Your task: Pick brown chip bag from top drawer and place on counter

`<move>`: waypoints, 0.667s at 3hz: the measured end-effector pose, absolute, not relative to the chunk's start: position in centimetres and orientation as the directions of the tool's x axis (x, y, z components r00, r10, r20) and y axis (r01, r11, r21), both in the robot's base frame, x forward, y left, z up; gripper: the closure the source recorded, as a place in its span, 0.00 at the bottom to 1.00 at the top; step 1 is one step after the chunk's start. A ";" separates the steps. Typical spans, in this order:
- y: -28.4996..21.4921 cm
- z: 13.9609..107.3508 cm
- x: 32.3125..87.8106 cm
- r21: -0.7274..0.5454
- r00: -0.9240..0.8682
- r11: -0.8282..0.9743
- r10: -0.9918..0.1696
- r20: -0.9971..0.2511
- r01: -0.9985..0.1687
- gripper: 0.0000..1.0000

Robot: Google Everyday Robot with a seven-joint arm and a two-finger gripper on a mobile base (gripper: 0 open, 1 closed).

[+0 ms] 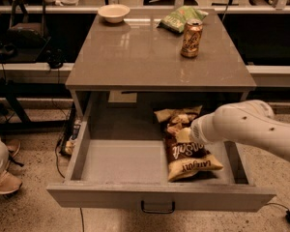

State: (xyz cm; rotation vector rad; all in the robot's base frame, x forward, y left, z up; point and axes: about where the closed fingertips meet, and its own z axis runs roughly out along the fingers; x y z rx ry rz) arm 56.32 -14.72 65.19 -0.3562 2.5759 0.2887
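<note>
The brown chip bag (pixel 187 151) lies flat in the right half of the open top drawer (pixel 121 161), its tan band toward the drawer front. The drawer's front panel (pixel 87 197) has a small dark handle (pixel 157 208) at its centre. My white arm reaches in from the right. My gripper (pixel 187 134) is at the arm's tip, down on the upper part of the bag and mostly hidden by the wrist. The counter (pixel 135 52) is above the drawer.
On the counter stand a copper drink can (pixel 191 31), a green chip bag (pixel 181 18) and a white bowl (pixel 114 12), all toward the back. A person's shoe (pixel 2 180) is on the floor at the left. Cables lie beside the cabinet's left side.
</note>
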 end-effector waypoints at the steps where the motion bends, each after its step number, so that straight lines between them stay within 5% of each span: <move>1: -15.0 69.2 55.1 0.220 -0.800 0.919 -0.144 -0.583 -0.326 0.88; 2: -17.6 73.9 53.4 0.231 -0.761 0.904 -0.141 -0.634 -0.360 1.00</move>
